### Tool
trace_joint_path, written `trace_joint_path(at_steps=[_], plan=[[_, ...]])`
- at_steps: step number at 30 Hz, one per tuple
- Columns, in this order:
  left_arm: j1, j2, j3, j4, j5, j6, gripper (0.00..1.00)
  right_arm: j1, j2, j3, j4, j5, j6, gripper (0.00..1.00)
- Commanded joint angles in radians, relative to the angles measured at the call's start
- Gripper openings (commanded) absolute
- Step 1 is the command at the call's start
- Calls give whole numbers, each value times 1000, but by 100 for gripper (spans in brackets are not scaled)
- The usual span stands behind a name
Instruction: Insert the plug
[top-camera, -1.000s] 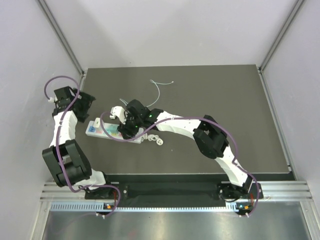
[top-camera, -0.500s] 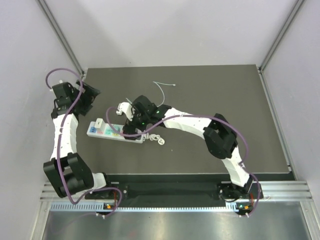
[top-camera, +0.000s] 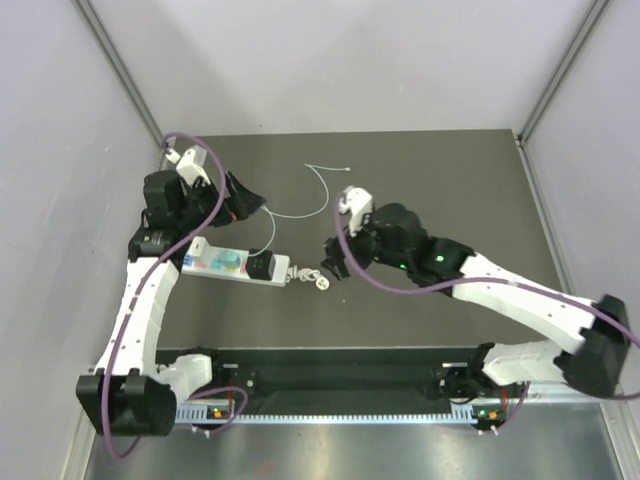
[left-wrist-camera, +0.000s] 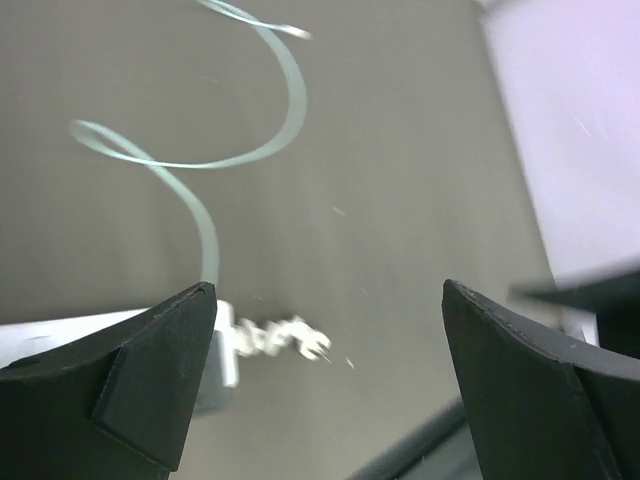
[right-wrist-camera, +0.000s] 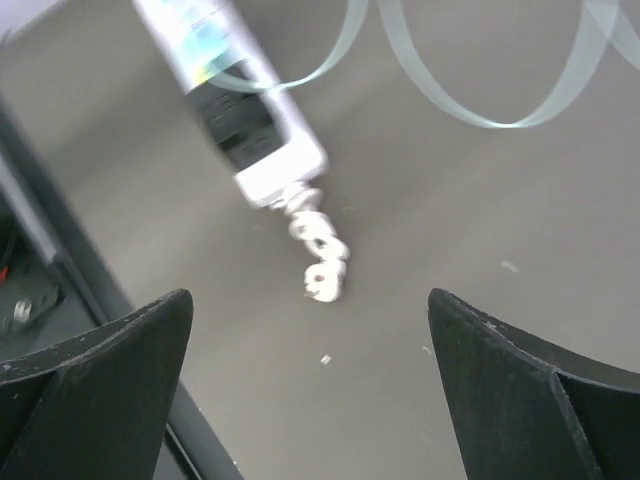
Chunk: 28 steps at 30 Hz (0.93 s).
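Note:
The plug (top-camera: 262, 266), a small black cube, sits in a socket near the right end of the long white power strip (top-camera: 215, 262). Its thin pale wire (top-camera: 322, 178) curls away toward the back of the table. The right wrist view shows the plug (right-wrist-camera: 240, 118) seated in the strip (right-wrist-camera: 190, 30). My right gripper (top-camera: 336, 260) hangs open to the right of the strip with nothing between its fingers. My left gripper (top-camera: 243, 197) is open behind the strip, also holding nothing. In the left wrist view the wire (left-wrist-camera: 205, 160) loops ahead of the open gripper (left-wrist-camera: 328, 292).
A short coiled white cord (top-camera: 310, 277) trails from the strip's right end; it also shows as the coiled cord (right-wrist-camera: 320, 255) under the right gripper (right-wrist-camera: 310, 310) and as the coiled cord (left-wrist-camera: 280, 338) in the left wrist view. The dark table (top-camera: 450, 200) is walled on three sides.
My right gripper has opened, let go of the plug and drawn back to the right. The left gripper has swung right, behind the strip. The plug stays in its socket.

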Motion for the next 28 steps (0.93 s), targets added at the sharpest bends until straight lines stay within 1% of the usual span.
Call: trace_joint_path(at_steps=[1, 2, 3, 4, 5, 7, 8, 11, 17, 23, 28], plan=[[-82, -97, -65, 121, 173, 48, 98, -9, -189, -40, -15, 249, 135, 100], [-94, -136, -78, 163, 184, 42, 99, -9, -268, -61, -29, 274, 174, 100], [-113, -155, -101, 183, 196, 30, 99, -9, -308, -67, -37, 314, 189, 100], [-119, -190, -111, 206, 233, 24, 99, -9, -341, -72, -42, 330, 204, 100], [-124, -206, -130, 265, 265, 17, 99, -11, -405, -73, -42, 346, 226, 100], [-139, -248, -137, 318, 317, -3, 99, -11, -466, -72, -42, 382, 232, 100], [-142, -261, -132, 329, 321, -4, 99, -11, -521, -77, -36, 391, 244, 100], [-151, -299, -99, 352, 314, -3, 99, -11, -591, -83, -17, 429, 255, 100], [-153, -338, -114, 476, 305, -78, 99, -9, -629, -118, 10, 454, 263, 100], [-153, -342, -106, 481, 267, -81, 99, -11, -615, -89, -22, 472, 238, 100], [-153, -310, -85, 474, 262, -84, 99, -9, -628, -92, -19, 471, 229, 100]])
